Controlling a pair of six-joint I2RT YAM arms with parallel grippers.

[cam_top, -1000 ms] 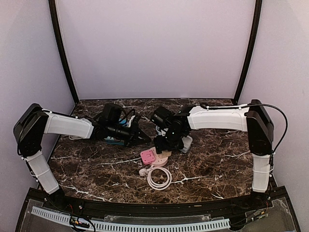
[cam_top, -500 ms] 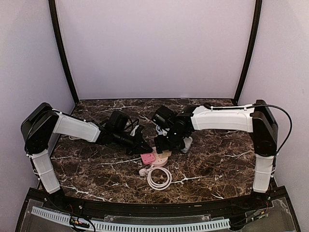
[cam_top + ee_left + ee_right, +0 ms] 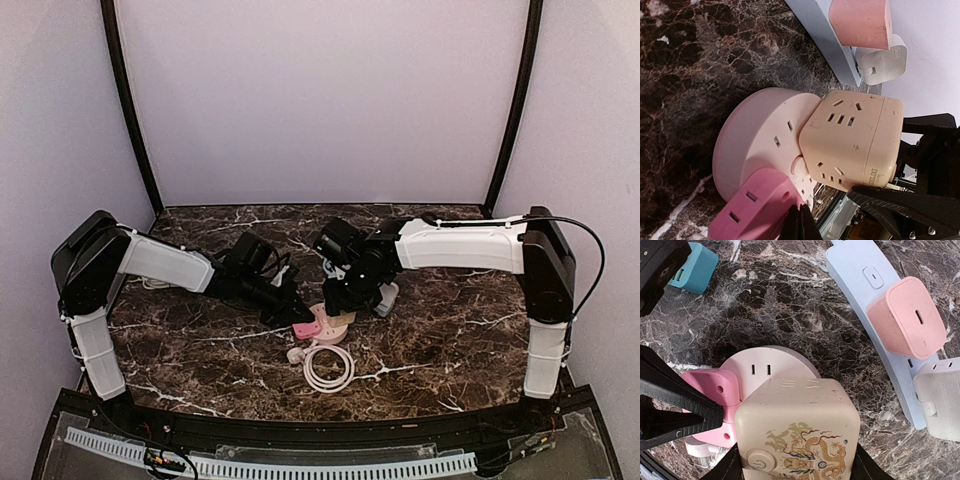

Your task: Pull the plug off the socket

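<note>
Open room: the worktop (image 3: 450,340) is lying bare to my right and along its side edges; my 2 arms are crowding the middle from both sides.
Near edge: a coiled white cable (image 3: 328,368) is lying just on the near side of the round pink socket (image 3: 765,365).
Far side: a pale blue power strip (image 3: 867,300) is running close behind the socket, apart from it, carrying a salmon charger (image 3: 907,315) and a white plug (image 3: 940,395); a teal adapter (image 3: 695,267) is sitting well off to the left.
Right end effector (image 3: 345,298): I am pinching the cream cube adapter (image 3: 797,425), 1 finger against each side, from above.
Left end effector (image 3: 797,224): I am keeping its fingers pressed together into 1 point, holding nothing, the tip touching the pink plug (image 3: 757,210).
Task's things: the cream cube adapter and the pink plug are both sitting on the round pink socket at mid-worktop, side by side with a gap between them.
Hard to make out: my right fingers are being cut off by the bottom edge of the right wrist view; whether the cube's pins are fully seated I cannot tell.
</note>
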